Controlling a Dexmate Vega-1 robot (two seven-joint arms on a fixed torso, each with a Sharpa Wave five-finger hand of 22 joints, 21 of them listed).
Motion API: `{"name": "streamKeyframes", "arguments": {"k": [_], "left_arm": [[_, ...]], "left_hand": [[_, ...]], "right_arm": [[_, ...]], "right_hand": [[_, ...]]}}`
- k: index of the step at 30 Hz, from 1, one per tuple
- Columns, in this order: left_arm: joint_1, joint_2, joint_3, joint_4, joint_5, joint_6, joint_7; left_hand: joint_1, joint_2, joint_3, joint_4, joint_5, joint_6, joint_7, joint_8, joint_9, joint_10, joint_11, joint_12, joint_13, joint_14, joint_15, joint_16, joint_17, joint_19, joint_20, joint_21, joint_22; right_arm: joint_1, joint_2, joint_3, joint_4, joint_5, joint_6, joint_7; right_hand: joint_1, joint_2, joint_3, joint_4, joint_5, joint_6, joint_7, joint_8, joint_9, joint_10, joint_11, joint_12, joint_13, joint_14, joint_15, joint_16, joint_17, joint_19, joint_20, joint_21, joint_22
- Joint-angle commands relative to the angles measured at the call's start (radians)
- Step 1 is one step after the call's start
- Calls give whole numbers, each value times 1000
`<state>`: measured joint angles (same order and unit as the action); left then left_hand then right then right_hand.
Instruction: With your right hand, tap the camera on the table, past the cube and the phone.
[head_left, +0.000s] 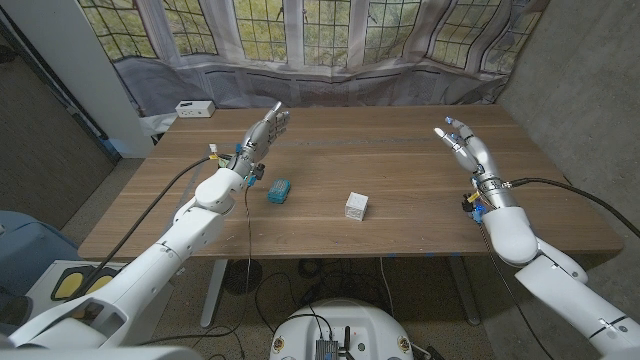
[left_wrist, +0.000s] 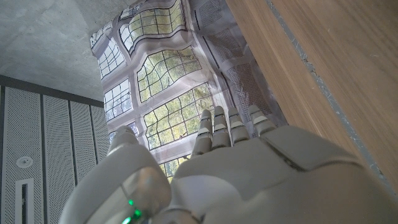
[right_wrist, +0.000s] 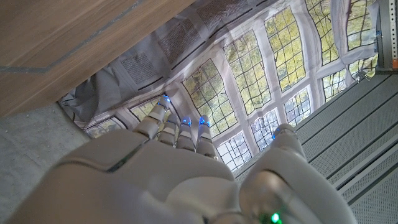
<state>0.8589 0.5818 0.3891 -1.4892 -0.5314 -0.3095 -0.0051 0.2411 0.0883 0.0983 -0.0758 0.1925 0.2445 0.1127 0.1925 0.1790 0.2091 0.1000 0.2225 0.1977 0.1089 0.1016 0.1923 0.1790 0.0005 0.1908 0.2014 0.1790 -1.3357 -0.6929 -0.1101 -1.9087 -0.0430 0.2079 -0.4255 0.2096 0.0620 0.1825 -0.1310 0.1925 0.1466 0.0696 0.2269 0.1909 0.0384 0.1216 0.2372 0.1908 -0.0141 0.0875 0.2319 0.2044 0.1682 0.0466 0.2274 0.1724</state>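
A white cube (head_left: 357, 206) sits near the middle of the wooden table (head_left: 400, 150). Left of it lies a small teal object (head_left: 279, 190); I cannot tell whether it is the camera or the phone. My right hand (head_left: 462, 142) is raised over the table's right side with its fingers straight and apart, holding nothing, well to the right of the cube. My left hand (head_left: 265, 130) is raised the same way just behind the teal object. The wrist views show each hand's palm side, the left hand (left_wrist: 236, 174) and the right hand (right_wrist: 168, 174), against the window cloth.
A small white box (head_left: 195, 108) stands at the table's far left corner. A printed window backdrop (head_left: 330, 40) hangs behind the far edge. Cables run along both forearms.
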Motion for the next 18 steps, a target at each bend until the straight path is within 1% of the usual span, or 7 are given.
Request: {"name": "streamKeyframes", "arguments": {"k": [1, 6, 9, 12, 15, 18], "left_arm": [[9, 0, -4, -7, -4, -4, 2], [10, -1, -1, -10, 0, -3, 5], [14, -3, 0, -14, 7, -9, 11], [22, -6, -2, -17, 5, -14, 17], [24, -9, -4, -14, -8, -17, 8], [18, -5, -3, -13, -4, -16, 2]], "left_hand": [[2, 7, 4, -2, -2, 3, 3, -2, 2, 5, 2, -3, 4, 8, 1, -1, 3, 1, 8, -2, 2], [2, 7, 4, -2, -2, -2, 2, -4, 2, 6, 3, -3, 4, 8, 0, -1, 3, 1, 8, -2, 2], [2, 7, 4, -2, -2, -2, 1, -4, 1, 5, -3, -3, 4, 8, 1, -1, 3, 1, 8, -2, 2], [2, 7, 4, -2, -2, -2, 2, -4, 1, 6, -2, -3, 4, 8, 1, -2, 3, 1, 8, -2, 2], [2, 7, 4, -2, -2, -3, 1, -4, 1, 6, 0, -3, 4, 9, 1, -1, 3, 2, 8, -2, 2], [2, 7, 4, -2, -2, -5, 1, -5, 1, 6, 2, -3, 4, 8, 1, -2, 3, 3, 8, -2, 2]], "right_arm": [[97, 26, -54, 107, 73, 110, 36], [128, 36, -72, 140, 117, 139, 62], [144, 43, -80, 153, 139, 149, 70], [163, 57, -93, 171, 152, 163, 73], [192, 67, -111, 201, 185, 176, 100], [218, 78, -124, 231, 245, 198, 141]], "right_hand": [[13, 1, 5, -5, -1, 11, 3, -3, 0, 13, 5, 7, 2, 14, 2, 6, -1, 19, -2, 4, 0], [13, -1, 4, -5, -2, 13, 5, -5, 0, 18, 6, 6, 2, 21, 3, 6, -1, 39, -4, 9, 0], [13, -2, 4, -5, -2, 15, 7, -5, -1, 19, 7, 5, 2, 23, 5, 6, -1, 43, -3, 9, 0], [13, -3, 4, -5, -2, 16, 8, -6, -1, 23, 9, 5, 2, 23, 6, 5, -1, 43, -3, 8, 0], [13, -3, 4, -5, -2, 21, 12, -6, -1, 28, 8, 6, 2, 28, 6, 6, -1, 46, -2, 7, 0], [12, -4, 3, -4, -2, 21, 12, -7, -1, 40, 14, 8, 2, 28, 7, 4, -1, 48, -3, 6, 0]]}}
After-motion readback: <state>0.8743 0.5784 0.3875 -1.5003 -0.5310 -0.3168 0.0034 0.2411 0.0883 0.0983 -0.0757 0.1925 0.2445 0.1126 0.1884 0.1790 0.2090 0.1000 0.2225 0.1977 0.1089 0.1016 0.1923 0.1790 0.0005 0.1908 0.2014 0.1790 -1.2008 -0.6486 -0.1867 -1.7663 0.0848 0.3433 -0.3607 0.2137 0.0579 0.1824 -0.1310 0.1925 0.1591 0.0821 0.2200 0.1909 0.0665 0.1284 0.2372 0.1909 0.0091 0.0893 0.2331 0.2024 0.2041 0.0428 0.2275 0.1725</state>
